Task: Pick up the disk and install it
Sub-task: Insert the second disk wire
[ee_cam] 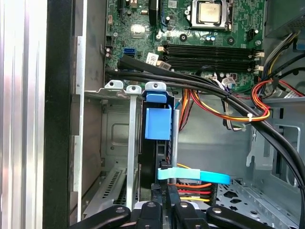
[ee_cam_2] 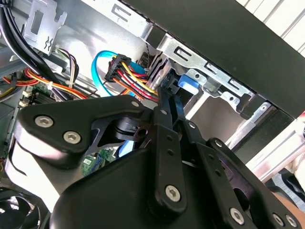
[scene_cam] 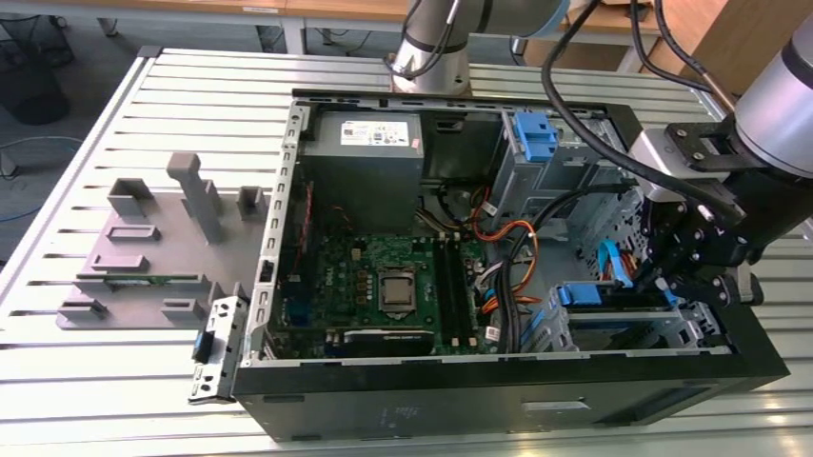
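Observation:
The disk (ee_cam: 157, 121) stands on edge in the drive cage (scene_cam: 635, 328) at the front corner of the open computer case, on the exterior view's right. Its blue plastic rail (scene_cam: 591, 295) shows at the cage's mouth, and its blue tab (ee_cam_2: 187, 82) sits under the cage's metal lip. My gripper (scene_cam: 658, 284) reaches down into that cage. In both wrist views its black fingers (ee_cam: 183, 210) flank the disk's dark narrow edge, with the gripper (ee_cam: 165, 210) (ee_cam_2: 167, 90) shut on it.
A flat blue data cable (ee_cam: 193, 176) and a bundle of red, yellow and orange power wires (ee_cam_2: 119, 67) hang right beside the disk. Thick black cables (ee_cam: 200, 83) cross above the cage. The motherboard (scene_cam: 381, 286), a grey power supply (scene_cam: 366, 138) and a grey fixture plate (scene_cam: 140, 238) lie toward the exterior view's left.

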`<state>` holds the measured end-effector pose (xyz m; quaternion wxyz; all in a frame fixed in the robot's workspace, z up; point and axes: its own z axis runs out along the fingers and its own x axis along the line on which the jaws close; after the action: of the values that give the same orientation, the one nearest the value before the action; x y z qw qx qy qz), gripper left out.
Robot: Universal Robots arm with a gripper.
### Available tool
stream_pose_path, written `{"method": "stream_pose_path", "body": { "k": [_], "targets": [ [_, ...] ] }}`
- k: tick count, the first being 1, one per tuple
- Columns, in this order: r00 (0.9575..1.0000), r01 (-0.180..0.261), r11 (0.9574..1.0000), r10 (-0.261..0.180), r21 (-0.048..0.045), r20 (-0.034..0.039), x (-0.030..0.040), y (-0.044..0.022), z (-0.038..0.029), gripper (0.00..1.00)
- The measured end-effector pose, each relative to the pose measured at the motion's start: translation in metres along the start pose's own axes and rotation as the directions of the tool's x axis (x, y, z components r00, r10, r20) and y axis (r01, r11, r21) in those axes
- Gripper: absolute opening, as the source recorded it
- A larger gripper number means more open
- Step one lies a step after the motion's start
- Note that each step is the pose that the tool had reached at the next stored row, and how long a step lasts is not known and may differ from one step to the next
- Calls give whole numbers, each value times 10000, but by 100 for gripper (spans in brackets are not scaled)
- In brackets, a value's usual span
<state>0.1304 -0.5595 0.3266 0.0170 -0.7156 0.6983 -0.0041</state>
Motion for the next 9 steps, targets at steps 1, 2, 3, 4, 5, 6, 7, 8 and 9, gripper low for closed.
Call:
{"method": "stream_pose_path", "body": {
  "k": [1, 2, 3, 4, 5, 6, 7, 8, 9],
  "targets": [
    [10000, 0, 10000, 0, 0, 0, 0, 0, 0, 17],
    [10000, 0, 10000, 0, 0, -1, 0, 0, 0, 17],
    [10000, 0, 10000, 0, -1, -1, 0, 0, 0, 17],
    [10000, 0, 10000, 0, -1, -1, 0, 0, 1, 17],
    [10000, 1, 10000, -1, 0, -1, 0, 0, 1, 17],
    [10000, -1, 10000, 1, -1, 8, -1, 0, 5, 17],
    [10000, -1, 10000, 1, -2, 24, -1, 1, 12, 18],
    [10000, -1, 10000, 1, -1, 23, 0, 1, 14, 18],
    [10000, -1, 10000, 1, 0, 16, 0, 1, 11, 24]
  ]
}}
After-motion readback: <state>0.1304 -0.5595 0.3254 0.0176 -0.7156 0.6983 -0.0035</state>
